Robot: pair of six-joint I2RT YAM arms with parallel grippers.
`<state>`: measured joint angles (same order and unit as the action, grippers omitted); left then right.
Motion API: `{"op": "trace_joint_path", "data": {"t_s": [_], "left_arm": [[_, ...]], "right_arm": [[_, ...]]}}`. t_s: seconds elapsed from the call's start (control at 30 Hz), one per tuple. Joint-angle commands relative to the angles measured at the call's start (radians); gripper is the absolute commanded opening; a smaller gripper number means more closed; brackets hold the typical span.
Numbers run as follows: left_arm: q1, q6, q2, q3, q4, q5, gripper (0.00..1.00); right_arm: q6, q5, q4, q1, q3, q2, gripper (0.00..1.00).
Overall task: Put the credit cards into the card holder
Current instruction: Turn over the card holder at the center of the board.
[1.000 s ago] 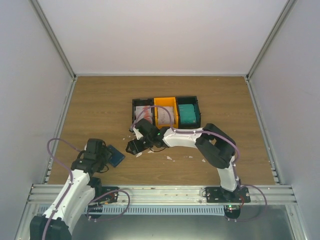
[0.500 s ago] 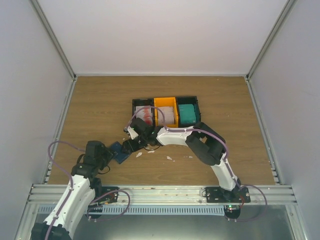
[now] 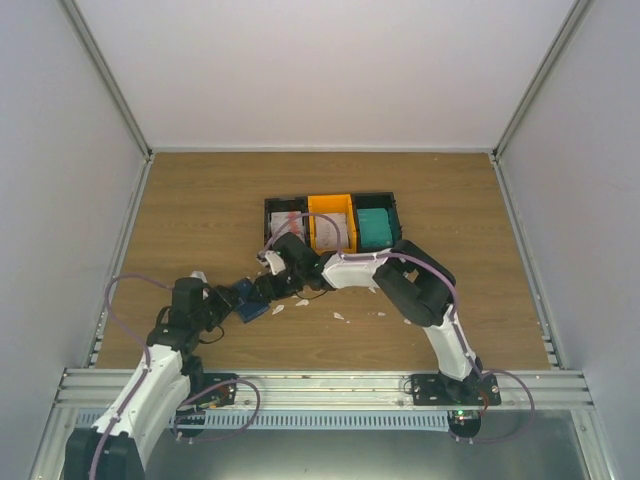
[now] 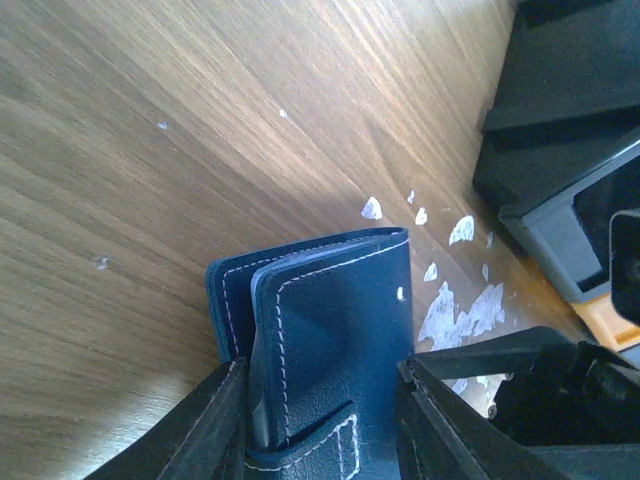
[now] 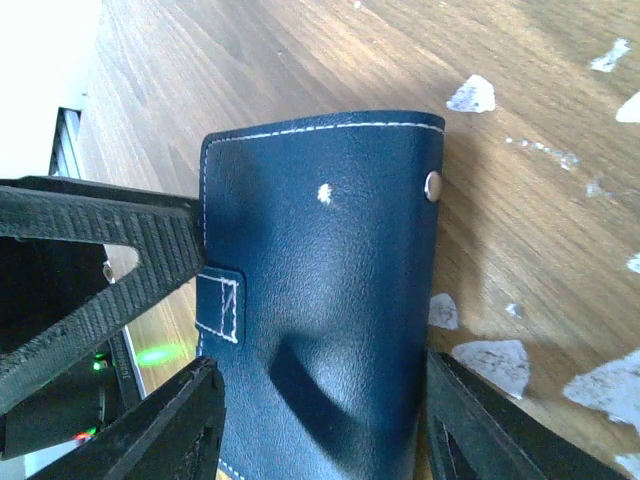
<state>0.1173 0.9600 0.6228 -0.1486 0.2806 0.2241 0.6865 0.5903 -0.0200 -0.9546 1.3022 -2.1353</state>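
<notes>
The card holder (image 4: 330,320), likely light and floppy, is pinched edgewise by the left tool (image 4: 320,400) and straddled by the spread right tool (image 5: 322,400).

The card holder (image 4: 330,330) runs off the bottom edge between the fingers of the left gripper (image 4: 320,365), and between those of the right gripper (image 5: 322,360), where contact cannot be told. From above, both grippers hide only parts of it. Ahead of the left gripper, the black bin (image 4: 550,225) is cropped.
</notes>
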Motion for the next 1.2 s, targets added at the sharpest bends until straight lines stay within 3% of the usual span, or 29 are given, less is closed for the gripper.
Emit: {"op": "trace_joint_path", "data": {"t_s": [0.0, 0.4, 0.63, 0.67, 0.8, 0.87, 1.07, 1.17], "left_arm": [[0.001, -0.029, 0.040, 0.017, -0.146, 0.108, 0.39], [0.002, -0.074, 0.023, -0.001, -0.193, 0.131, 0.01], [0.002, -0.118, 0.023, -0.098, -0.156, 0.212, 0.00], [0.001, -0.119, 0.031, -0.114, -0.117, 0.187, 0.06], [0.002, -0.120, 0.090, -0.157, 0.047, 0.068, 0.47], [0.002, -0.125, 0.132, -0.158, 0.065, 0.088, 0.58], [0.002, -0.150, 0.234, -0.145, 0.026, 0.182, 0.63], [0.002, -0.150, 0.266, -0.133, -0.010, 0.222, 0.62]], "right_arm": [[0.030, 0.019, -0.007, 0.007, -0.047, -0.001, 0.55], [0.061, 0.018, -0.134, 0.078, -0.207, 0.126, 0.57], [0.104, 0.003, -0.231, 0.152, -0.370, 0.274, 0.63], [0.107, -0.003, -0.231, 0.160, -0.383, 0.290, 0.64], [0.107, -0.032, -0.192, 0.166, -0.394, 0.328, 0.66], [0.091, -0.057, -0.127, 0.161, -0.361, 0.317, 0.66], [-0.007, -0.190, 0.133, 0.079, -0.166, 0.206, 0.66], [-0.009, -0.228, 0.180, 0.051, -0.107, 0.158, 0.58]]}}
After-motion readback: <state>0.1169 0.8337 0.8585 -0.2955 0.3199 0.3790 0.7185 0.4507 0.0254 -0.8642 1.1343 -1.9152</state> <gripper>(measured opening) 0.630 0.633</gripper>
